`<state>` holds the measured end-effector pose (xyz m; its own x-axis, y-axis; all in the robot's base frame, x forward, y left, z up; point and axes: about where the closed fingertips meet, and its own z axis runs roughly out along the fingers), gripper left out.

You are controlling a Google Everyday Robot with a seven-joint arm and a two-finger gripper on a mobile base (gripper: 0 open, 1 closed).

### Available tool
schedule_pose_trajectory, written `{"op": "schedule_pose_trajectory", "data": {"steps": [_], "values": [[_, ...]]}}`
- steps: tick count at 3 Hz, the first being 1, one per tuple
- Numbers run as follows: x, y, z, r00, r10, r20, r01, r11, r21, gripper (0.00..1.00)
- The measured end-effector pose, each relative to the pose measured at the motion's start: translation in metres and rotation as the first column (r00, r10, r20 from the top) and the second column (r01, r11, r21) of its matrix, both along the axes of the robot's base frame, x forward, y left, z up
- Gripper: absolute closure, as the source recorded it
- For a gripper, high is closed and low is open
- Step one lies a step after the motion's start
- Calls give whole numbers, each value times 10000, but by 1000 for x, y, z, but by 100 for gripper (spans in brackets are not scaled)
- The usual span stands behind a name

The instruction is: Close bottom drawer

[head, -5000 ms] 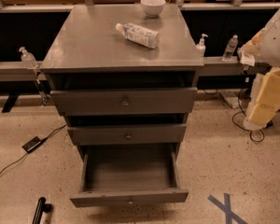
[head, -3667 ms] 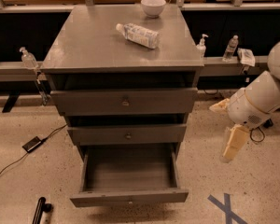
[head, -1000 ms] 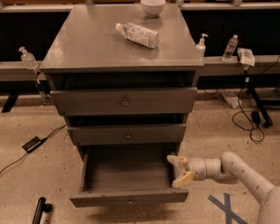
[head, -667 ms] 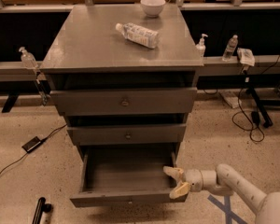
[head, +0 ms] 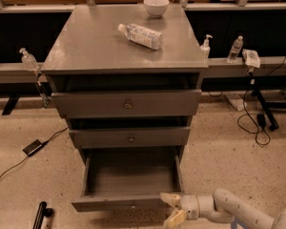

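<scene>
You've got gripper low at bottom drawer front-R corner, fingers spread: cream, smooth, matt plastic look. Drawer just L of claw: matt grey, painted-looking. Under claw, floor: speckled, slight sheen.

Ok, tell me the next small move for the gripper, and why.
Probably push straight in toward the cabinet. The bottom drawer stands pulled well out, and the gripper sits open at the right end of its front panel, so a forward nudge there should start it sliding shut.
</scene>
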<state>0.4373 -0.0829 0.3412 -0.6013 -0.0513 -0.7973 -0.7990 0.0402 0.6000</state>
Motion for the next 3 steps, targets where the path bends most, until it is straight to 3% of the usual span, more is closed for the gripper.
{"op": "schedule_pose_trajectory", "data": {"steps": [1, 2, 3], "values": [[-22, 19, -15, 9996, -23, -266, -2, 9955, -946, 0], [-19, 26, -36, 9979, -562, -326, 496, 9833, -1749, 0], [-16, 30, -38, 9987, -517, 19, 512, 9826, -1786, 0]]}}
